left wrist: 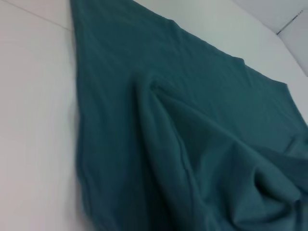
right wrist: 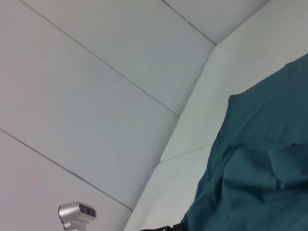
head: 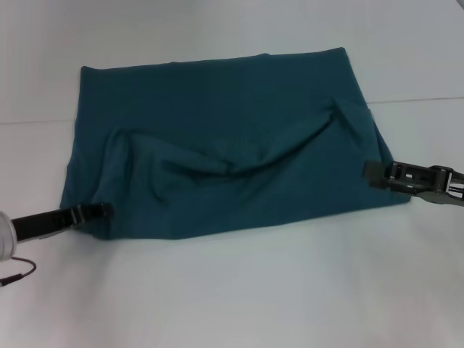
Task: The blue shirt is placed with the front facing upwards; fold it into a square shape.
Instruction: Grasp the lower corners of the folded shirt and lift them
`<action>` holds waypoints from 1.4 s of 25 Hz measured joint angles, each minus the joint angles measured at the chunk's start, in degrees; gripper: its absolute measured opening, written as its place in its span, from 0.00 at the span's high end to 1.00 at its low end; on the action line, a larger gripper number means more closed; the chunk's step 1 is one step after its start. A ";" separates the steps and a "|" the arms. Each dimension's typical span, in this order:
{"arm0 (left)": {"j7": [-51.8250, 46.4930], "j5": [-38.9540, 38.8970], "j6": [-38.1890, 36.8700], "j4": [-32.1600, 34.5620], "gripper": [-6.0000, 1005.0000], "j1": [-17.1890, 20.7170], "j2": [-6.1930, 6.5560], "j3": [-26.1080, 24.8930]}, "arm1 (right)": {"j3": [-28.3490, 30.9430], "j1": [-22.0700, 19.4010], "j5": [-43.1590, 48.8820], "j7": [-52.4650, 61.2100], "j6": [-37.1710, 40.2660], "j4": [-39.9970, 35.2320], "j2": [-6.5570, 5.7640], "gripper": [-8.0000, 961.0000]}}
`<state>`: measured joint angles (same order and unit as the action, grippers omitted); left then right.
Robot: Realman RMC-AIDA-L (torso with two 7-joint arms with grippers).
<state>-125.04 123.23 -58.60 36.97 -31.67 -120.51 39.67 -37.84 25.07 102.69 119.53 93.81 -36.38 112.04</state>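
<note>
No writing shows on the dark teal-blue cotton shirt point(head: 225, 145), lying folded on the white table point(head: 290, 290). Left gripper point(head: 101, 210) touches its near corner, right gripper point(head: 373, 172) its opposite edge; I cannot tell their opening.

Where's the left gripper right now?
In the head view, the left gripper sits at the blue shirt's near left corner, opposite the right gripper.

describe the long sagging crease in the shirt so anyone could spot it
On the white table lies the blue shirt, a claw at each near corner: left claw, right claw. Between them a curved fold droops across the otherwise flat cloth.
</note>
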 joint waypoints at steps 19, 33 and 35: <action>-12.71 1.67 -7.39 -0.03 0.98 -2.94 2.84 -5.08 | 0.33 0.07 1.08 0.04 -0.04 -0.07 -1.58 0.07; -15.71 1.57 -12.51 -5.02 0.98 -5.10 5.04 -13.11 | 0.25 9.72 24.79 14.64 -14.68 -1.47 -6.76 0.08; -15.46 1.52 -12.43 -5.03 0.98 -5.05 5.00 -13.13 | 0.24 11.94 30.15 17.21 -16.96 -1.48 -6.62 0.08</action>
<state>-140.50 124.75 -71.04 31.94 -36.72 -115.52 26.54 -37.60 37.01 132.84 136.74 76.86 -37.86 105.42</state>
